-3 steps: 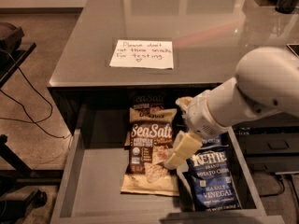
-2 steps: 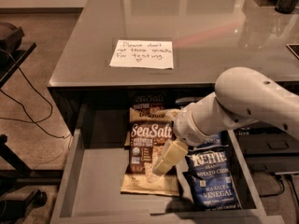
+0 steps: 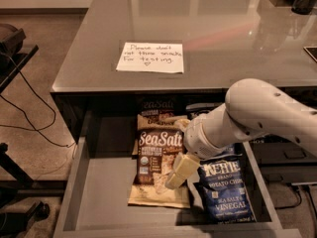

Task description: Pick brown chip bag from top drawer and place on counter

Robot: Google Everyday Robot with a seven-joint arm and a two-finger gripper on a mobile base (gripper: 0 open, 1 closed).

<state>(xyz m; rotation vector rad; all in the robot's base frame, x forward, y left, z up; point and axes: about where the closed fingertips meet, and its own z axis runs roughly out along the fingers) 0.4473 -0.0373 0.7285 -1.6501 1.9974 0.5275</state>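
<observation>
Advancing leftward inside the top drawer [image 3: 104,182], the gripper [image 3: 176,155] is closing in, jaws spread and empty, on the brown chip bag [image 3: 153,157], which is lying flat there, not yet grasped.

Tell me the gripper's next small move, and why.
Probably lower the gripper a little onto the brown chip bag. The gripper is over the bag's right edge, beside the blue Kettle bag, and the brown bag lies flat in the top drawer, not yet lifted toward the counter.
</observation>
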